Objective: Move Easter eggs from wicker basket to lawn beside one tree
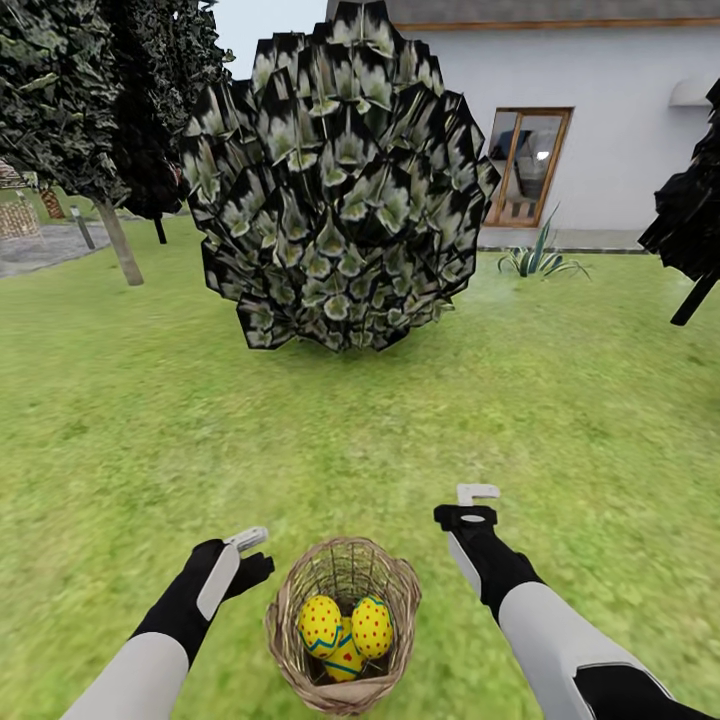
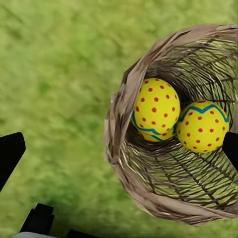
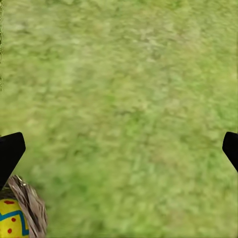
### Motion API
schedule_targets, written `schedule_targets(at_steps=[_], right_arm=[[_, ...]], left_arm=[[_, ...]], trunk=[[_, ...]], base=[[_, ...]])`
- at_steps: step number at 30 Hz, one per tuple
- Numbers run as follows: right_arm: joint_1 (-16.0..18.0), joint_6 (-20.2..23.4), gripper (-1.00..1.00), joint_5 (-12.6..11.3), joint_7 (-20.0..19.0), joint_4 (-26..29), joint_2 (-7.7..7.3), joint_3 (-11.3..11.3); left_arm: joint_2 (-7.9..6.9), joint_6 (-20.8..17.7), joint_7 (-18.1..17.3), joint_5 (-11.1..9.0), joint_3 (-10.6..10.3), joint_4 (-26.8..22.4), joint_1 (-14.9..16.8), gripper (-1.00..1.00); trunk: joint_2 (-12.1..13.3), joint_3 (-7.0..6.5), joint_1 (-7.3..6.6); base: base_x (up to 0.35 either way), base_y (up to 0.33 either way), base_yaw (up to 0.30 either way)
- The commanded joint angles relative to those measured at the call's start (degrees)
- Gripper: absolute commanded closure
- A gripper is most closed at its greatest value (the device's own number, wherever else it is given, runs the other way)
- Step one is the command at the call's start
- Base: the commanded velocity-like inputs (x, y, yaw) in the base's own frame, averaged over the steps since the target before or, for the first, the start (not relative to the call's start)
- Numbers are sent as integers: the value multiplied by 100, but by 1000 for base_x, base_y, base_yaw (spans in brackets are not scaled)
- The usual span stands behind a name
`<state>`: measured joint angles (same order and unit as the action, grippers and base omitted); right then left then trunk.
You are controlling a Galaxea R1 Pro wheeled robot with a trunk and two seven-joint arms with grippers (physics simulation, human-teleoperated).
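Starting point: all three Easter eggs sit in the wicker basket, between left gripper and right gripper, both spread apart, empty.

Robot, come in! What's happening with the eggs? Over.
Both grippers open, left, right, holding nothing. Three eggs in basket. Nothing in the way.

Place: you're in a home garden | lawn underfoot | big leafy bush ahead | white house with window behind
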<state>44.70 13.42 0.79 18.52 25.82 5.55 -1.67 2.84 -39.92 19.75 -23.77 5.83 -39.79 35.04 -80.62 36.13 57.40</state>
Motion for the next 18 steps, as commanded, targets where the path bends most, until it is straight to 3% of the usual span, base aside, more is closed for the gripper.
schedule_targets(at_steps=[1, 6, 9, 12, 18], right_arm=[[-2, 50, -100, 9, 4, 16, -1, -22], [-7, 55, -100, 8, -156, 47, 30, -19], [-4, 50, -100, 9, -199, 77, 187, -23], [6, 49, -100, 7, -242, 132, 242, -24], [10, 48, -100, -443, -333, 151, 259, -18]], left_arm=[[14, -30, 46, -59, 17, -10, 2, -100], [51, -33, 46, -55, 7, -5, 2, -100], [89, -49, 55, -44, -1, -25, 2, -100], [91, -57, 106, -35, -1, -16, 2, -100], [99, -59, 133, -32, -2, -20, 2, -100]], trunk=[[-45, 24, 22], [-245, 114, 132], [-366, 168, 198], [-486, 221, 264], [-727, 329, 396]], base=[[0, 0, 0], [0, 0, 0], [0, 0, 0], [0, 0, 0], [0, 0, 0]])
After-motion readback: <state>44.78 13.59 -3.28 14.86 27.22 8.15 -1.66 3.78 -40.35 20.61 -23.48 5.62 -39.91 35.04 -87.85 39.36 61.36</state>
